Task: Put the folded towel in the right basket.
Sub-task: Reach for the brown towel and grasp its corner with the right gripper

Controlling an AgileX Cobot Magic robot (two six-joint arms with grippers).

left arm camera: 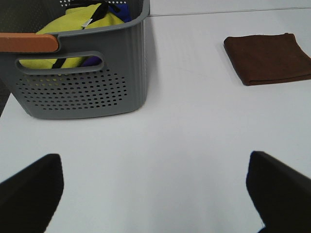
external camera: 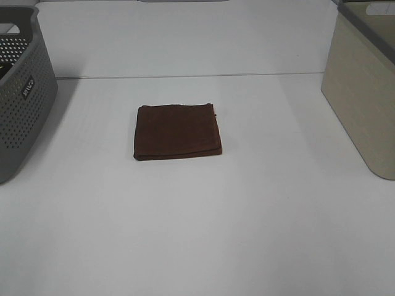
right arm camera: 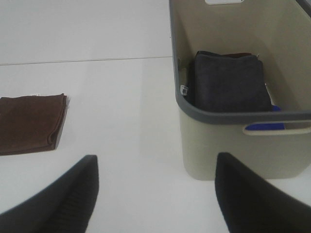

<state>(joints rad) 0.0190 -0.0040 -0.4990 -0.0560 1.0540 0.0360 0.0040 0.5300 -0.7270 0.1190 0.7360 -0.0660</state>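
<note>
A folded dark brown towel lies flat on the white table, near the middle. It also shows in the left wrist view and in the right wrist view. The right basket is beige with a grey rim; the right wrist view shows its rim and a folded dark grey towel inside. My left gripper is open and empty, far from the towel. My right gripper is open and empty, next to the beige basket. Neither gripper shows in the exterior high view.
A grey perforated basket stands at the left edge; the left wrist view shows its wall with yellow cloth inside. A seam crosses the table behind the towel.
</note>
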